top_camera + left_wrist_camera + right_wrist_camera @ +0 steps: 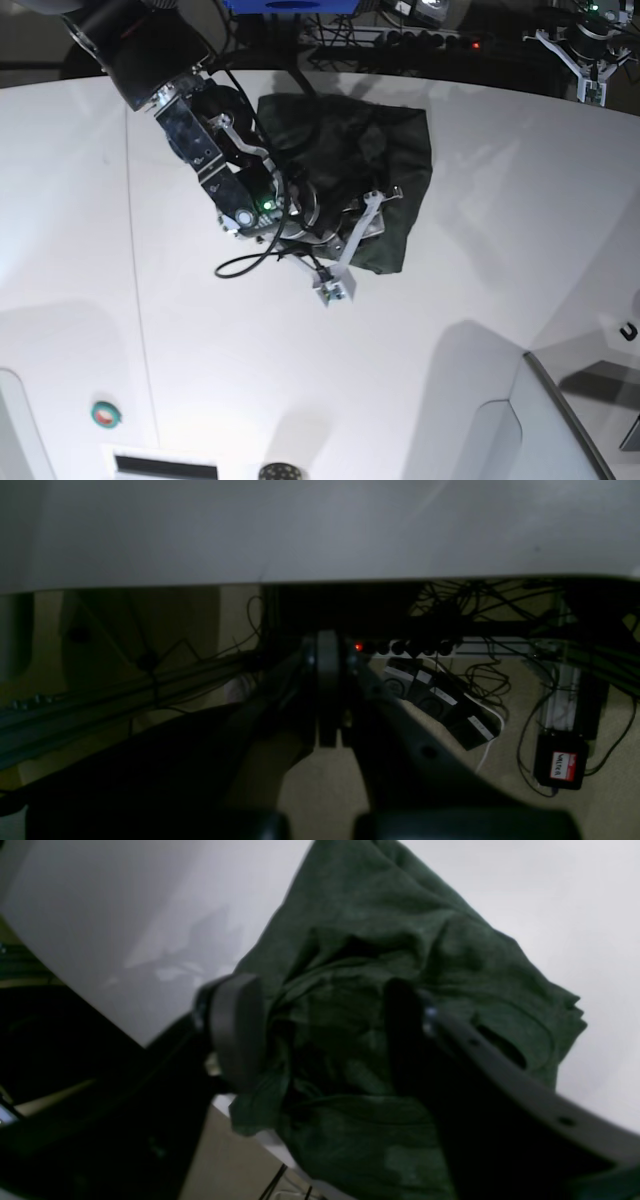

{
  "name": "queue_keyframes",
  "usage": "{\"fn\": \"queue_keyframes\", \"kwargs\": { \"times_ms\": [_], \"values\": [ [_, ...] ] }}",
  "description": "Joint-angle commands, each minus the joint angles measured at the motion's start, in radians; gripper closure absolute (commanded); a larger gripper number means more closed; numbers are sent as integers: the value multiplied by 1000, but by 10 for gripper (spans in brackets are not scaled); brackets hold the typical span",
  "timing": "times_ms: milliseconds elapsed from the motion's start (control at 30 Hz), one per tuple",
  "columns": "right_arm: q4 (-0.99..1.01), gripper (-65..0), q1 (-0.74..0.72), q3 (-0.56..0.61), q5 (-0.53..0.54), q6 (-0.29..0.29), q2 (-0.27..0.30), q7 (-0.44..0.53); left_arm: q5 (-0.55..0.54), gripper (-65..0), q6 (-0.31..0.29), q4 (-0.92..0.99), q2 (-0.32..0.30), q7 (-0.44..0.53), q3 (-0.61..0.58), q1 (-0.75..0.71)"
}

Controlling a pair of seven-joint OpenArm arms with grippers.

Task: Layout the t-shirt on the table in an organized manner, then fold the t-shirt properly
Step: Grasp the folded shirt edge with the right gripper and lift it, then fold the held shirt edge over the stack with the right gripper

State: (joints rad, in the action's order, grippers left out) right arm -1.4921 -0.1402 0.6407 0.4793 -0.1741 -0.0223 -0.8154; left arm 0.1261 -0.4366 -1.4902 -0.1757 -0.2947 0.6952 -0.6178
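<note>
The dark green t-shirt [350, 165] lies bunched and wrinkled on the white table [500, 300], near its far edge. In the right wrist view a fold of the t-shirt [360, 940] hangs a little past the table's edge [100, 940]. My right gripper [320, 1040] is down over the crumpled cloth with its fingers [235, 1030] wide apart, open, and the fabric lies loose between and beyond them. In the base view the right gripper [325, 215] sits over the shirt's near side. My left gripper [327, 695] is shut on nothing, off the table over the floor.
Below the table edge in the left wrist view are a power strip [450, 647], tangled cables [480, 605] and black boxes [560, 762]. A thin seam line [135, 250] crosses the tabletop. A green button [104, 412] sits at the front left, a raised panel edge [560, 400] at the front right.
</note>
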Motion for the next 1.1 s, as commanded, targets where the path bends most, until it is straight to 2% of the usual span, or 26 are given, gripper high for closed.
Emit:
{"fn": "queue_keyframes", "kwargs": {
  "times_ms": [0, 67, 233, 433, 567, 600, 800, 900, 1067],
  "values": [
    [0, -299, -28, -12, -3, 6, -5, 18, -7, 0, 9, -16, -11, 18, 8, -9],
    [29, -272, -34, -14, -3, 6, -8, 20, -7, 0, 9, -14, -11, 18, 8, -9],
    [98, -272, -48, -11, -3, 6, -11, 70, -7, 0, 9, -14, -11, 18, 8, -9],
    [115, -251, -46, -11, -3, 8, -12, 75, -7, 0, 9, -13, -11, 18, 8, -11],
    [120, -57, -46, -11, -3, 8, -31, 69, -7, 0, 9, -13, -11, 18, 8, -11],
    [120, -35, -48, -11, -3, 8, -37, 67, -7, 0, 9, -13, -11, 18, 8, -11],
    [123, -23, -62, -8, -3, 8, -89, 67, -7, 0, 9, -11, -11, 18, 8, -11],
    [126, -23, -85, 35, -3, 8, -100, 66, -7, 0, 9, -11, -11, 18, 8, -11],
    [226, -23, -143, 74, -1, 8, -123, 77, -7, 0, 9, -8, -11, 18, 8, -11]
  ]
}}
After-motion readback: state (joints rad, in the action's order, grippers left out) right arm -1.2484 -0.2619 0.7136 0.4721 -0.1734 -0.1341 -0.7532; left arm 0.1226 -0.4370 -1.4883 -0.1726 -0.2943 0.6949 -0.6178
